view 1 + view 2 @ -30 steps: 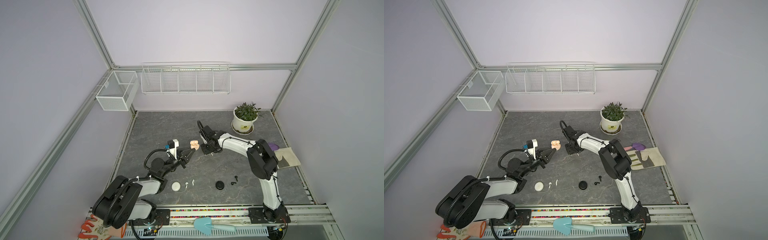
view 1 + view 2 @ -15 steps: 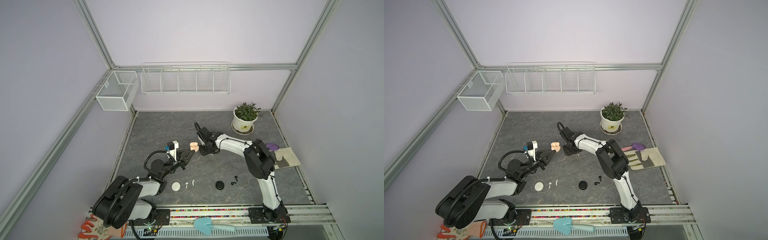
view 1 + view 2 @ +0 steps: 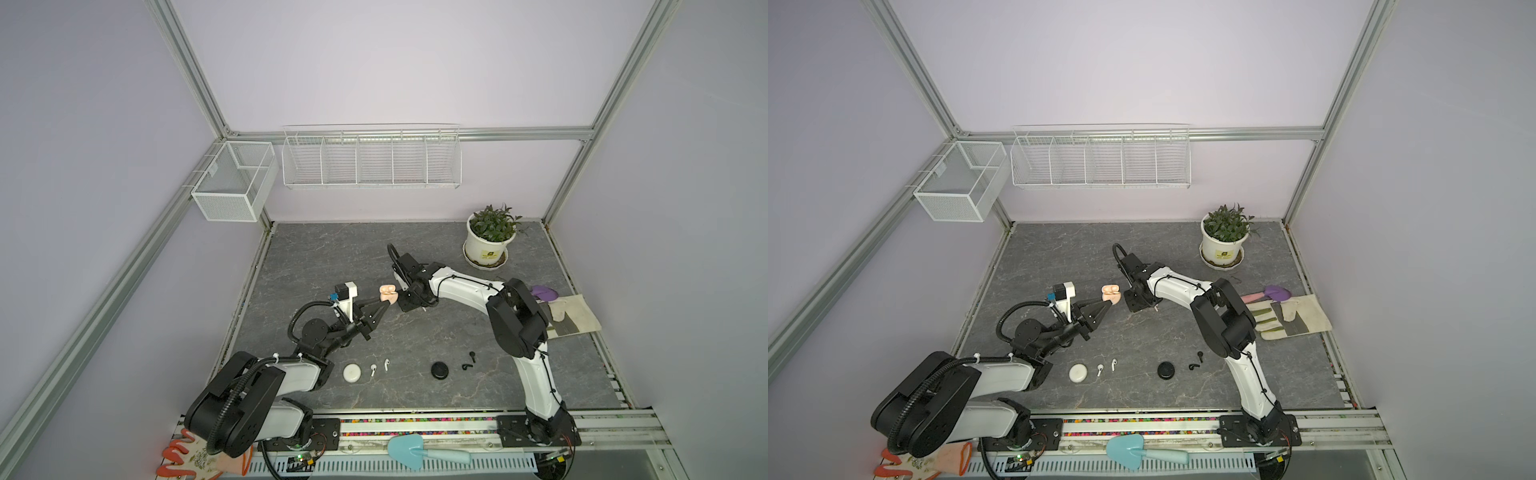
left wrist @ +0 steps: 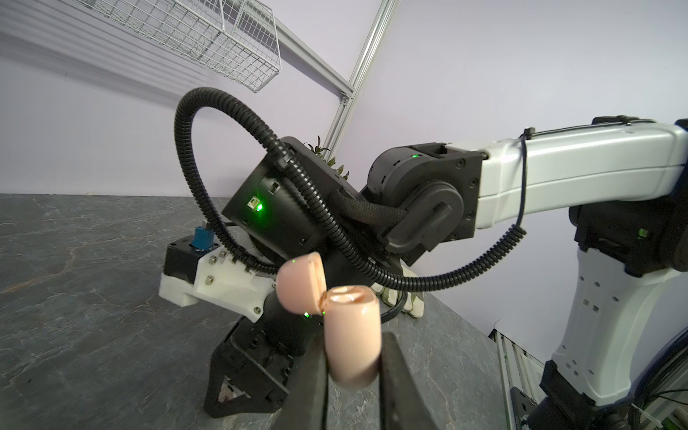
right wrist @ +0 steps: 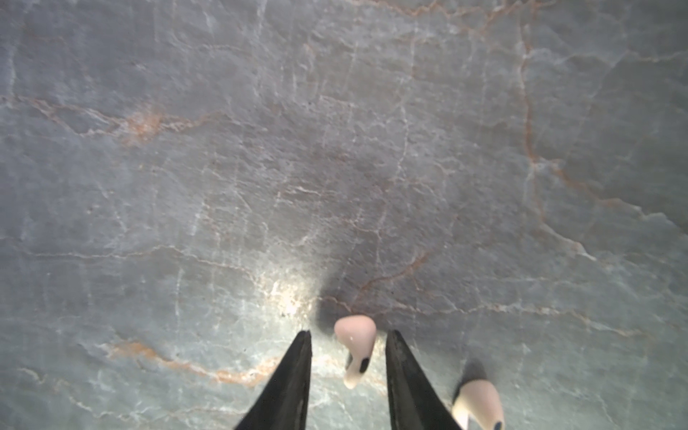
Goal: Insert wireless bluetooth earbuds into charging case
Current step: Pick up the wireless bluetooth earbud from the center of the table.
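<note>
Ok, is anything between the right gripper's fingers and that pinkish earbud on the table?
Nothing visible. The right gripper is open, with the pinkish earbud lying on the bare table between its fingers, touching neither. A second earbud lies outside one finger, apart from it.

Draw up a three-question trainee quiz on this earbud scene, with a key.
1. True or false: the left claw grips the pink case, whose lid is open.
2. The pinkish earbud flanked by the open right claw is: A) lying on the table; B) lifted in the air; C) seated in a case.
3. How many black earbuds lie beside the black case?
Key: 1 true; 2 A; 3 two.
</note>
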Controlling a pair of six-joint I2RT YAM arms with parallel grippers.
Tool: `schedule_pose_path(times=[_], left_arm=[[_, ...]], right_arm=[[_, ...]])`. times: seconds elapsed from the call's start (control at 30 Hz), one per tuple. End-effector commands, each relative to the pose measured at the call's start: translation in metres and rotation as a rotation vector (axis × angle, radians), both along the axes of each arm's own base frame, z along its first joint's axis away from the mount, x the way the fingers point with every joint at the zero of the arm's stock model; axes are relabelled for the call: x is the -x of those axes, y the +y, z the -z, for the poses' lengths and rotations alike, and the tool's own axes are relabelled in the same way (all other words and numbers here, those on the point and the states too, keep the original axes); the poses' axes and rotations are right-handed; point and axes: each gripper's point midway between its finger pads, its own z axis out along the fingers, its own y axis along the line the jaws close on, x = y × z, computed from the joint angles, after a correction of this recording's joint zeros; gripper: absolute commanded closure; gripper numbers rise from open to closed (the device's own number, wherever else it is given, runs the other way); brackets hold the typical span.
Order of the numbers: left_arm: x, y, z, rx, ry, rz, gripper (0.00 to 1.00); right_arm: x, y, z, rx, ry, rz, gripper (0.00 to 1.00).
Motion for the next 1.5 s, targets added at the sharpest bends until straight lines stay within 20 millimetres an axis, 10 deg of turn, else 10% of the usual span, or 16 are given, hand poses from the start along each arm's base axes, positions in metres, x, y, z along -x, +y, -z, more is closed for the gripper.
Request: schedule_pose_path(times=[0.0, 1.47], left_arm=[[0.0019, 0.0044, -0.0069, 0.019, -0.032, -0.013, 1.0], [0.0031, 0.0051, -0.0086, 0.02, -0.041, -0.016, 1.0]], right_arm=[[0.0061, -0.0038, 0.0163, 0.021, 0.062, 0.019, 0.63], [0.0036, -0.0089, 0.0158, 0.107, 0.035, 0.029, 0.75]])
